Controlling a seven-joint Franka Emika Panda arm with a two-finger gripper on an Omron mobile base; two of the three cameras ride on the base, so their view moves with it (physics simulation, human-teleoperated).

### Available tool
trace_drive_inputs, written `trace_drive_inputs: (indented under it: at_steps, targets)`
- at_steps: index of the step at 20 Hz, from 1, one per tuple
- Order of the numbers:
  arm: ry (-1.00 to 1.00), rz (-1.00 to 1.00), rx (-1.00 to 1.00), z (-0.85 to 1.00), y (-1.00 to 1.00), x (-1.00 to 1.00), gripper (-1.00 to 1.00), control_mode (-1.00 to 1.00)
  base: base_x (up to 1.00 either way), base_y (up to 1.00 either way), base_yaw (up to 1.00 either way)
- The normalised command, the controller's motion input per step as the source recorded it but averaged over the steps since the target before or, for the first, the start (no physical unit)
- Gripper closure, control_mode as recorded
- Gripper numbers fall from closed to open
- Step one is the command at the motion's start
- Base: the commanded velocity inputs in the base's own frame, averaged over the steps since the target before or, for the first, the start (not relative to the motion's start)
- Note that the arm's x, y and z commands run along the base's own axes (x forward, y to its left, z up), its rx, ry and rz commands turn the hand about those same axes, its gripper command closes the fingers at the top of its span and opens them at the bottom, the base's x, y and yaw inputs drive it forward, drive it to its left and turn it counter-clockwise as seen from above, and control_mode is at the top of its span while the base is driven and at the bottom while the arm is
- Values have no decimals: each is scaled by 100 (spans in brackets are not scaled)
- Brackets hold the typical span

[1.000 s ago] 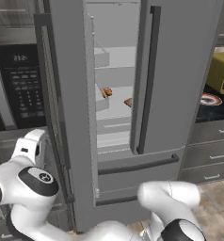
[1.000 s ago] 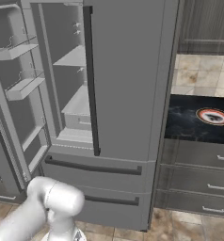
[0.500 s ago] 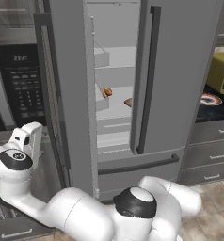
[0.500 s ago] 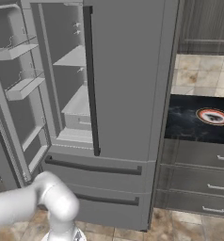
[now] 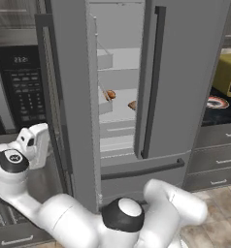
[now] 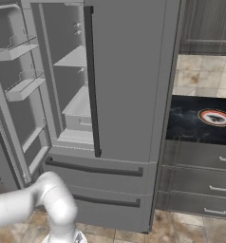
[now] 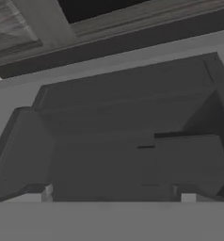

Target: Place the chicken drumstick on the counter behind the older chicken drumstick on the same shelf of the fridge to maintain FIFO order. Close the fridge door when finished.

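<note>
Tall grey French-door fridge [image 5: 185, 72] with long dark vertical handles: left door, the fridge door [image 5: 71, 97] of the task, stands swung open, seen edge-on in the left base view and with its grey inner bins facing the camera in the right base view [image 6: 20, 85]; right door shut; two wide drawer fronts below, each with a dark horizontal handle. Interior: pale grey shelves. Small golden-brown lumpy chicken drumstick [image 5: 110, 94] lies on a middle shelf toward its left edge; a second golden-brown chicken piece [image 5: 132, 104] lies on the same shelf level to the right, near the edge of the shut door, the two apart. Black marble-look worktop [image 6: 191, 123] with thin white veins, right of the fridge, above grey drawer fronts; carries a round dark plate with red and white markings [image 6: 215, 117]. Olive-yellow boxy appliance [image 5: 229, 72] at the worktop's rear. Dark oven panel with digital display [image 5: 20, 87] left of the open door. White arm: hand end [image 5: 32, 143] low at the left, outside the open door, near the oven front. Hand view: grey recessed bin-like surfaces at close range. Jaws: state cannot be told; fingertips not distinguishable.
</note>
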Motion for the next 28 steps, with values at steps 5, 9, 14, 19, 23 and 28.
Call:
trace_drive_inputs:
  at_steps: [5,9,14,19,23,28]
  targets:
    - [-2,0,7,0,-88,10,-100,-100,0,0,0]
    - [-6,0,5,0,-100,2,-100,-100,0,0,0]
    - [-9,0,5,0,-100,1,-100,-100,0,0,0]
    - [-8,1,9,0,-100,17,-100,-100,0,0,0]
    - [-9,4,11,5,-79,35,-100,-100,0,0,0]
    - [-6,7,9,11,-34,39,-100,-100,0,0,0]
